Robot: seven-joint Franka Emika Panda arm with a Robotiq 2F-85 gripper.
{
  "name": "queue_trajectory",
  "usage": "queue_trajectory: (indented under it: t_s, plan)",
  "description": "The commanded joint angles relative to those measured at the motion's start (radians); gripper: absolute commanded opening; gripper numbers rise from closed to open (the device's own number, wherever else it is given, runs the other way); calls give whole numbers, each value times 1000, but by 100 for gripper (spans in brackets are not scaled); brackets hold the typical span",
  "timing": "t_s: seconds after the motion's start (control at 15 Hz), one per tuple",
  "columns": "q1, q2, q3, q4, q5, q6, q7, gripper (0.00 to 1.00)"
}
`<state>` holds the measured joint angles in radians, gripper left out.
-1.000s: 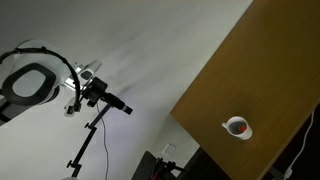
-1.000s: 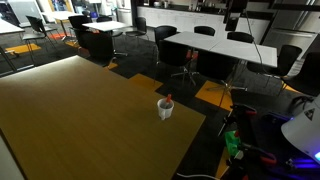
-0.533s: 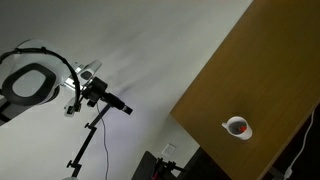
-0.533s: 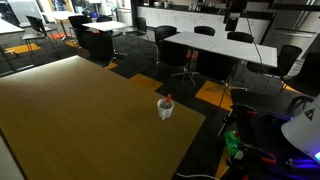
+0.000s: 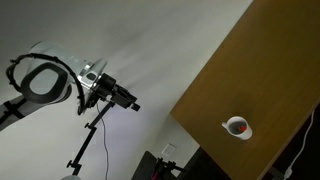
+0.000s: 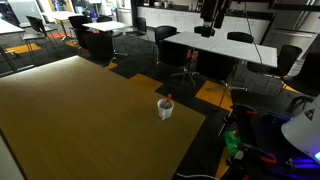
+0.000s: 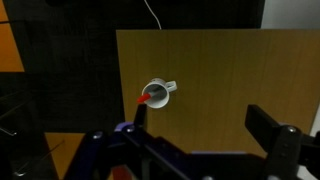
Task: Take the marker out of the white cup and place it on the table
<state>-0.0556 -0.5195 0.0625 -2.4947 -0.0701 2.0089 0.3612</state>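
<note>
Your hand (image 7: 200, 114) hangs released, jaws wide, well apart from the white cup (image 7: 157, 94). The marker (image 7: 143, 99) stands inside, near the desk (image 7: 230, 70) edge; office chairs (image 6: 188, 58) beyond.

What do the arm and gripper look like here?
Gripper: two black, blocky fingers on a dark body that looks bluish in the wrist view. Arm: rounded white shells with black joints and a dark end section in an exterior view. No markings are legible, and cables are too small to tell.
</note>
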Motion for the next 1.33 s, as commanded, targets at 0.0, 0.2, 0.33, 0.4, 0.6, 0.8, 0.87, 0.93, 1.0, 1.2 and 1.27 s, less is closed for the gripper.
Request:
queue_trajectory:
  t_s: [0.0, 0.2, 0.33, 0.4, 0.6, 0.8, 0.87, 0.93, 1.0, 1.2, 1.27]
  plan:
    - [-64, 56, 75, -21, -71, 96, 214, 100]
    - [-91, 120, 112, -31, -122, 140, 411, 100]
    - [-96, 169, 120, -42, -139, 175, 545, 100]
    - [-94, 194, 119, -47, -148, 197, 607, 100]
    - [-85, 263, 109, -66, -173, 282, 770, 100]
    - [-89, 342, 108, -83, -284, 377, 959, 100]
    - [-87, 367, 103, -82, -328, 390, 1017, 100]
    - [-81, 388, 91, -82, -368, 407, 1047, 100]
    - [-49, 353, 70, -80, -320, 365, 980, 100]
    - [-45, 395, 60, -80, -353, 385, 1023, 100]
    - [-45, 396, 59, -80, -353, 385, 1023, 100]
